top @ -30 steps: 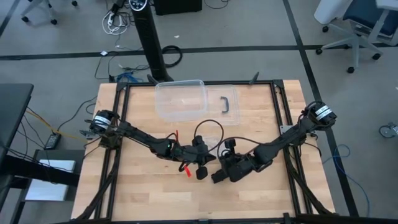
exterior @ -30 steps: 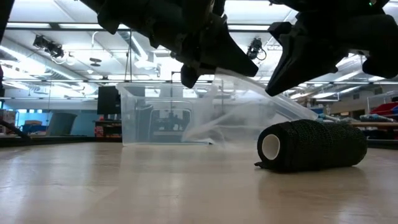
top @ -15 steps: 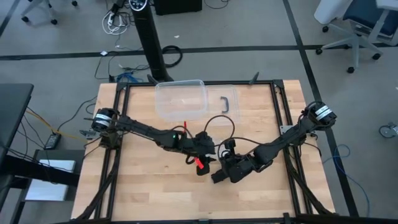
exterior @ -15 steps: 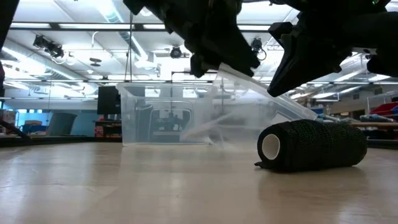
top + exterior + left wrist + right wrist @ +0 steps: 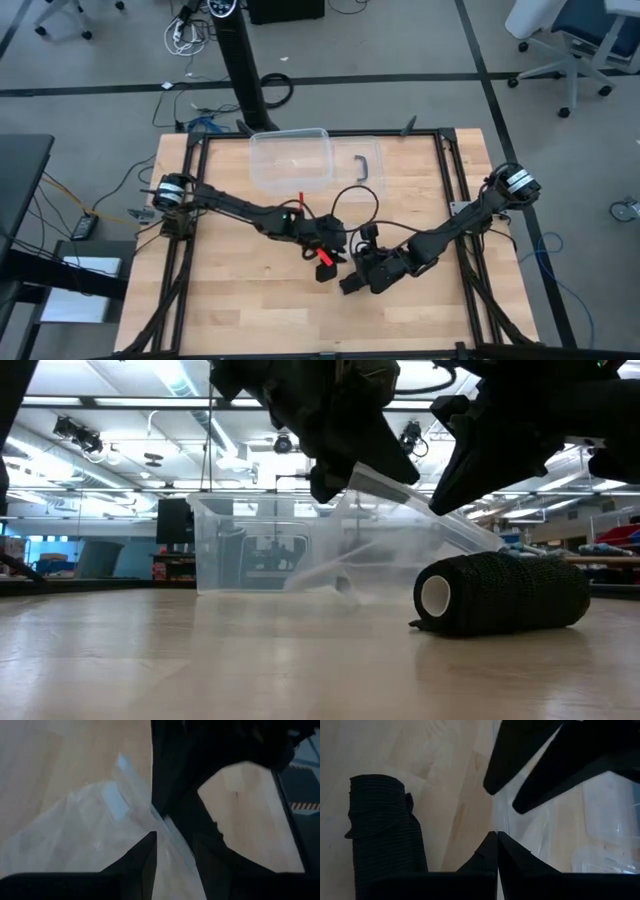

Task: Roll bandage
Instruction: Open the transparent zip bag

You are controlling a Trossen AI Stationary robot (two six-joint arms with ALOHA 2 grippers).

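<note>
The bandage (image 5: 500, 594) is lying rolled up on the wooden table (image 5: 200, 660) — a small black roll. The right gripper (image 5: 496, 851) is pinched shut on the edge of a clear plastic bag (image 5: 400, 545). The left gripper (image 5: 172, 852) is hanging just beside it, fingers apart. I think the bag needs gentle, slow pulling — no bumping the roll.

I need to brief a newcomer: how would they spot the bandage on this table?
Start at the wooden table and find where the two grippers meet near its middle. Beside them, the bandage lies on its side, a matte black fabric roll with a pale hollow core, unlike the crinkly clear plastic bag and clear box.
</note>
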